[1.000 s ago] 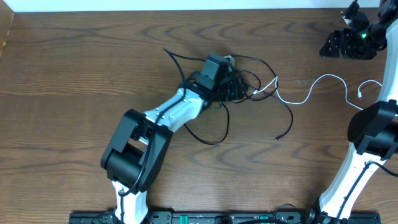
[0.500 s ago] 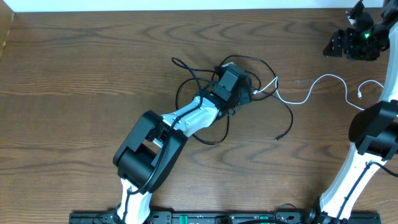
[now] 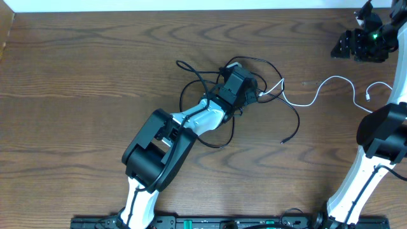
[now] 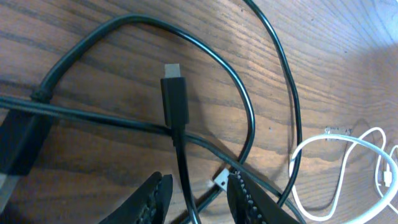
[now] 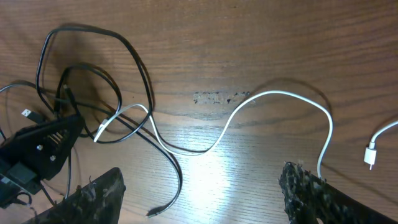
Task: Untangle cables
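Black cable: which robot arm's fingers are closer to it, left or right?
Left. The left arm's fingers straddle the black cable just below its plug. The right arm's fingers are far off on the right side, nearer the white cable's far end.

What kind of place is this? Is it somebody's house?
Probably a robot lab or test bench, not a home. A robot's left arm and right arm stand at the edge of a wooden table, with a black cable and a white cable tangled on it.

overhead: top-down, whole table (image 3: 76, 63) | left wrist: close above cables (image 4: 175, 102) | right wrist: higher, oblique | shared: cables
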### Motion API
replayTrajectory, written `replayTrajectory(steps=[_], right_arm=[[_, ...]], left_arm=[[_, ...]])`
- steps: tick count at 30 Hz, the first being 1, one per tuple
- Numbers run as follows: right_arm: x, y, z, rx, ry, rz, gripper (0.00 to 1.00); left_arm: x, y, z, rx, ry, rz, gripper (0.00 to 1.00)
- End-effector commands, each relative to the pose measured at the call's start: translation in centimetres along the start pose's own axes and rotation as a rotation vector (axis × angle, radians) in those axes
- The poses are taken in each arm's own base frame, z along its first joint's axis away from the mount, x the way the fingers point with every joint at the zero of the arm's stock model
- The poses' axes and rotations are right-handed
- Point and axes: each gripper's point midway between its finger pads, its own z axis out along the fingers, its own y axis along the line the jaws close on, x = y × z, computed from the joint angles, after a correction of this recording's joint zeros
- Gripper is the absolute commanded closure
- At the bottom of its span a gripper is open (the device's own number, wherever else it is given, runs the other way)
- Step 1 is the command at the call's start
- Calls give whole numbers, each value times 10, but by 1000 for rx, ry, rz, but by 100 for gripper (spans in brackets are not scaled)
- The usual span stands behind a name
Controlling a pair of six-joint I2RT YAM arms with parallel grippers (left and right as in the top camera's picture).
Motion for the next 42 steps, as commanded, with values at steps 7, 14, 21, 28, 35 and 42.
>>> replayTrajectory(steps=[7,14,21,28,35,42], right_arm=[[1,4,-15,3,-26,10,23],[1,7,-14,1,-24,4,23],[-1,16,-11,-4,-22,-16,21],[-1,35,-5,-14,-9,-58,18],[10,56,16,-36,57,-126,17],[30,98,60,-201,142,-107,33]], left_arm=[[17,24,21,-47,25,-19,74],[1,-6,4,48,5,122,93],[-74,-92,-106,229,-233,262,93],[-109,-121,-173,294,-382,291,93],[-154,-51,-177,106,-413,193,93],[-164,47,-179,-145,-310,73,93]])
